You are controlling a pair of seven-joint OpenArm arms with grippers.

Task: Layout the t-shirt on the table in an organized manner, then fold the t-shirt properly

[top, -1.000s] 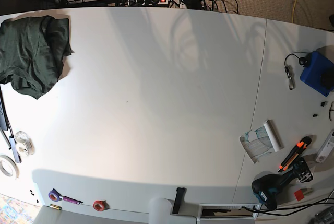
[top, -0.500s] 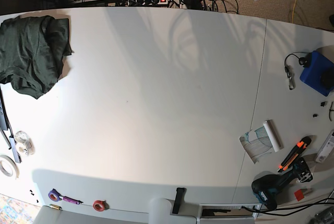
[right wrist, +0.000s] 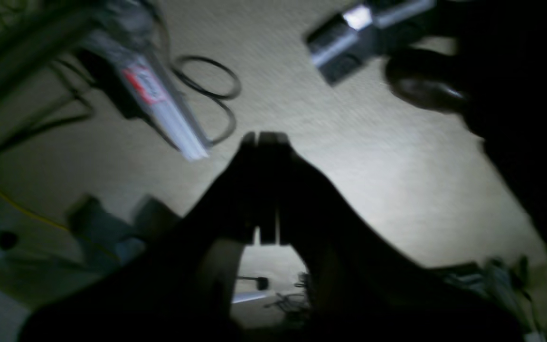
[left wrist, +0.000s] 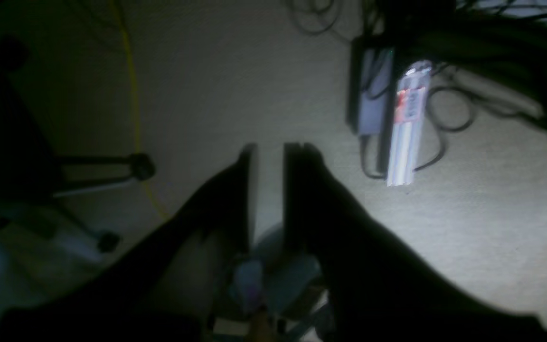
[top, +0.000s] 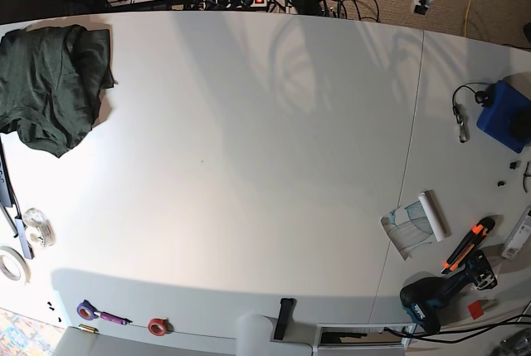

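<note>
Base view: the t-shirt (top: 51,82) is being shown bunched at the table (top: 265,165) corner. Off the table, the left gripper (left wrist: 269,148) is being held slightly apart, the right gripper (right wrist: 264,137) together.

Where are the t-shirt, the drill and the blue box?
t-shirt (top: 51,82), base view, middle of the crumpled cloth.
drill (top: 423,298), base view, its teal body.
blue box (top: 500,114), base view, its top face.

Bright and even in the base view, sharp across the white table (top: 249,165), with faint grey shadows toward its far edge and a darker band along the near one; slightly bowed at the borders. Dim, smeared and soft in both wrist views, foreground in black silhouette against a pale lit patch of carpet (left wrist: 444,213)
</note>
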